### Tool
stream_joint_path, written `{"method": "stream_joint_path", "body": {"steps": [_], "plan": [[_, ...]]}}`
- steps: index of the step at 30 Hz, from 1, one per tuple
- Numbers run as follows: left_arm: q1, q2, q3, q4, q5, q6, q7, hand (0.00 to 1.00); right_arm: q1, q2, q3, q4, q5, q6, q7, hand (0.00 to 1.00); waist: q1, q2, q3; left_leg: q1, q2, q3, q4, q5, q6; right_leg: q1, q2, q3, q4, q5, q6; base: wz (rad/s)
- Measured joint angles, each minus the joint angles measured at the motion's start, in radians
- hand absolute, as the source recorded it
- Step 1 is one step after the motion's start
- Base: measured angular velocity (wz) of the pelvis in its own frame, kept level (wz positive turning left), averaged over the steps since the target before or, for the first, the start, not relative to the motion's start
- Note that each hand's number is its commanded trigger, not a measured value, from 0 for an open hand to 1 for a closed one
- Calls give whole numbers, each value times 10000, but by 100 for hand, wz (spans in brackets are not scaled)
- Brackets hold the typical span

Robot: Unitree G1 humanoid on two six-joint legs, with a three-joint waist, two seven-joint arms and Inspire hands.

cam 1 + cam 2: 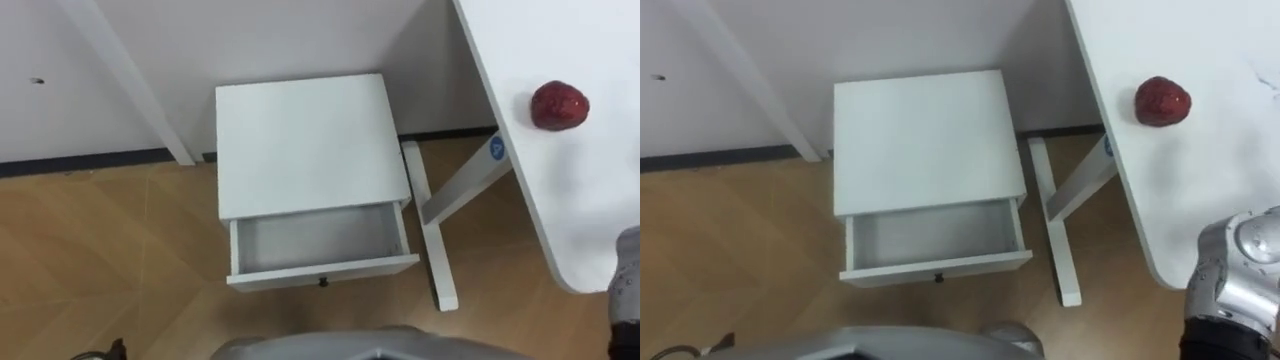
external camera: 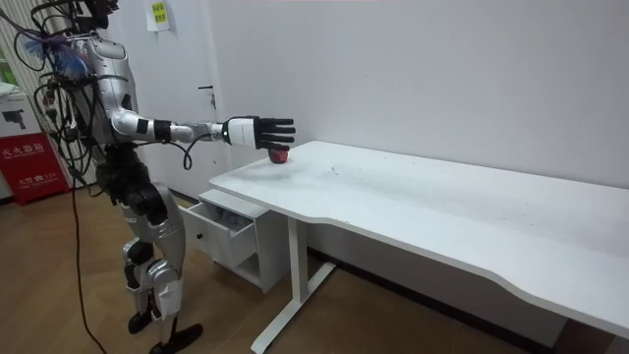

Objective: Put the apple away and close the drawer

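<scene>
Standing in front of a small white cabinet (image 1: 305, 145) that is set against the wall, the robot holds its right arm out sideways towards the white desk (image 1: 560, 190), which stands just to the right of the cabinet. The right hand (image 2: 257, 132) is open, its fingers straight and spread, palm sideways above the corner of the desk nearest the cabinet. The apple (image 1: 559, 106), red and round, lies on the desk top to the right of the cabinet, near the desk's edge and a little back towards the wall. In the room view the hand shows just above the apple, while the eye views show the fruit lying free on the desk, so the two are apart. The cabinet's drawer (image 1: 325, 270) is pulled out towards the robot, with a small dark knob (image 1: 323, 282) in the middle of its front panel, and the apple is not yet in it. The desk's white leg (image 1: 435, 250) stands on the wooden floor (image 1: 120, 240) just right of the cabinet, close to the open drawer's corner.
</scene>
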Motion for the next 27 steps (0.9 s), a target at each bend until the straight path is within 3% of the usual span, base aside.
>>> {"method": "stream_joint_path", "body": {"steps": [11,13,19,24,27], "plan": [[38,4,-397,-7,-5,-128,-72,0,-31,-188,1114,783,-2,242,2335,0,293,-46,18,170,10,-56,7,3,-8,267,-2,-91,-161,16,-23,2],[137,5,-404,-5,-13,-127,-75,0,-45,-202,1222,941,1,497,2651,0,310,-43,19,163,13,-55,19,3,-8,266,-2,-95,-144,19,-28,0],[274,5,-406,-6,-3,-96,-95,0,-169,-421,1468,941,-12,616,3249,0,301,-95,32,169,14,-44,14,3,-9,276,-2,-94,-138,26,-40,0],[247,9,-405,-5,-3,-98,-188,0,-484,-662,1468,1111,-38,615,3555,0,298,-217,105,165,18,-44,1,2,-10,260,4,-101,-156,26,-40,0],[242,8,-406,-3,-3,-98,-201,0,-548,-677,1468,1279,-39,615,3649,0,301,-280,106,156,23,-44,-14,0,-13,247,6,-130,-160,27,-39,0]]}}
